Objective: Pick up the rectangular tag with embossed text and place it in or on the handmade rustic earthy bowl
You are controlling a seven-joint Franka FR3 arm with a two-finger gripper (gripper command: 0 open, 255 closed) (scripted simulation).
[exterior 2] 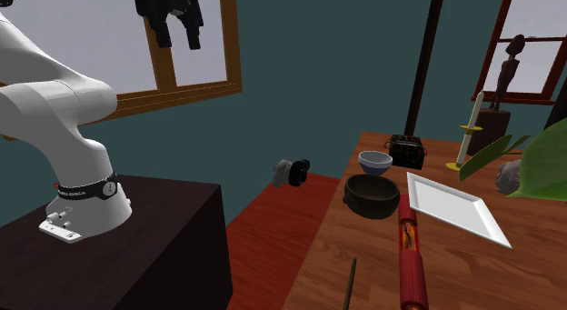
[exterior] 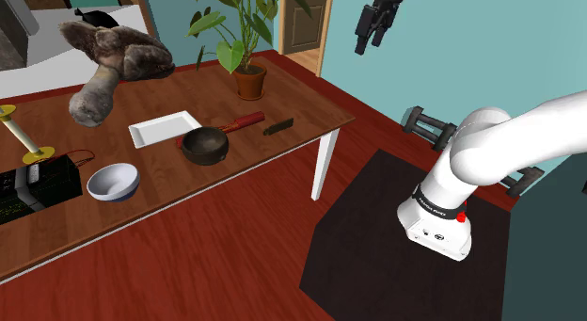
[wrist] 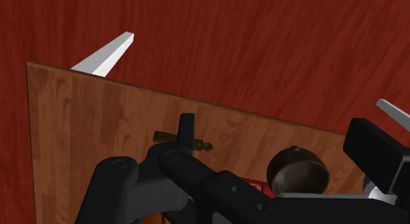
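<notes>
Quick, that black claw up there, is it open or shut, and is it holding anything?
Gripper: open, holding nothing; the dark rectangular tag lies on the wooden table.

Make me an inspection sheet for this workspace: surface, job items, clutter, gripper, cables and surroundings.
Surface: wooden table, white legs.
Job's things: dark tag flat near the table edge; dark bowl upright, apart from it, nothing inside.
Clutter: red roller, white tray, pale bowl, potted plant, black box.
Gripper: gripper open, raised high, holding nothing.
Cables: possibly a thin cord by the black box.
Surroundings: red wood floor, teal wall, dumbbells on the floor.
</notes>
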